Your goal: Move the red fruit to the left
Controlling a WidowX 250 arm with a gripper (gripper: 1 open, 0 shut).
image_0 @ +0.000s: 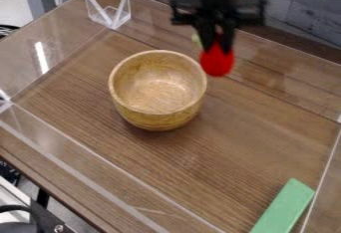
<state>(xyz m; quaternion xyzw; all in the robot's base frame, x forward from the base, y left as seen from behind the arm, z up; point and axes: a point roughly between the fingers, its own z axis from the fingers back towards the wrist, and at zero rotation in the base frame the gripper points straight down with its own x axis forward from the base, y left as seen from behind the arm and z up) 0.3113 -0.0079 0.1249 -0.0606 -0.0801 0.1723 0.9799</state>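
Note:
The red fruit point(217, 59) hangs in the air above the wooden table, just past the right rim of the wooden bowl point(158, 89). My gripper point(216, 46) points down at it from above and is shut on its top. The black fingers cover the fruit's upper part, so only the rounded red lower half shows. The fruit is clear of the bowl and of the table surface.
A flat green block point(284, 208) lies at the front right corner. Clear plastic walls point(54, 48) ring the wooden table, with a small clear stand point(110, 11) at the back left. Dark cables run behind the arm.

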